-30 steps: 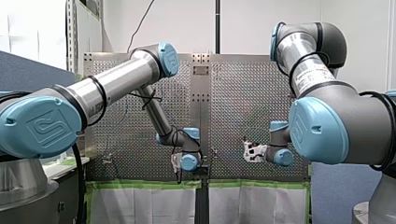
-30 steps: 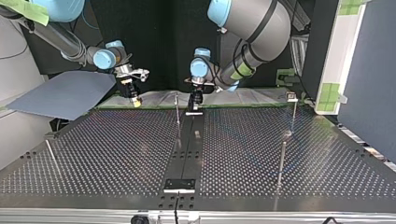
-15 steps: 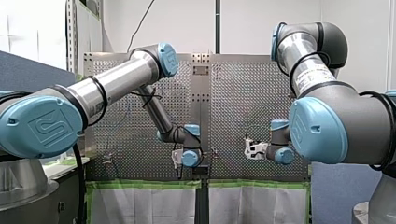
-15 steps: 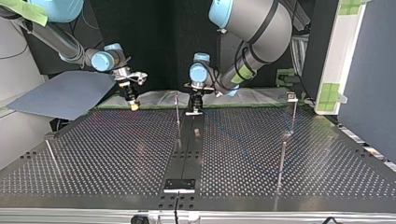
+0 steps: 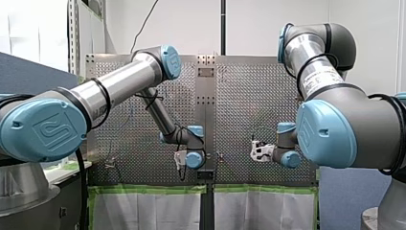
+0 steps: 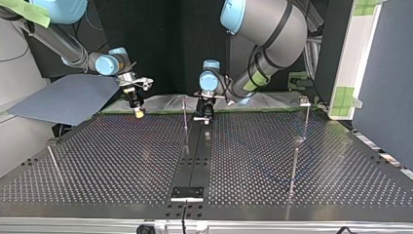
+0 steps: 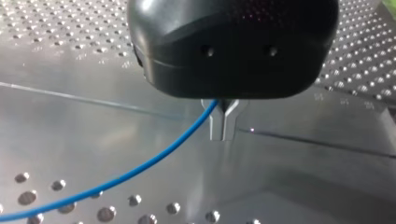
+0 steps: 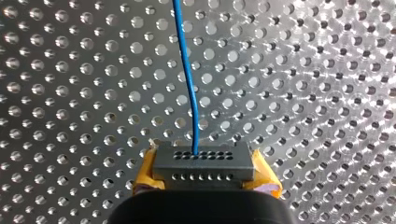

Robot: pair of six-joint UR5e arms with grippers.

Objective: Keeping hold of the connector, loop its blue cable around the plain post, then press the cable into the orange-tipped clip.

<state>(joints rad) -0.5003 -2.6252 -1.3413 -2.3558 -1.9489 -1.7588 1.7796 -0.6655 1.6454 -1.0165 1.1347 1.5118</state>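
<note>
My right gripper [image 8: 204, 173] is shut with its yellow pads [image 8: 143, 181] on a grey multi-hole connector [image 8: 203, 162]. The blue cable [image 8: 187, 74] leaves the connector's face and runs ahead over the perforated board. In the top view this gripper [image 6: 138, 111] hangs just above the board's far edge at the view's left. My left gripper [image 7: 224, 133], black with metal fingers, is shut on the blue cable [image 7: 154, 156], which trails away beside it. It hovers low over the dark centre strip [image 6: 195, 161] at the far edge [image 6: 205, 115]. A thin plain post [image 6: 185, 117] stands right beside it.
More thin posts rise from the board at the top view's right [image 6: 293, 168] and left [image 6: 53, 163]. Another post with a small fitting on top [image 6: 304, 102] stands at the far right. A blue-grey panel [image 6: 68, 100] lies beyond the board's far left corner.
In the top view my right gripper has shifted a little leftwards and down towards the board. My left gripper has edged slightly nearer along the centre strip. Both grips are unchanged.
</note>
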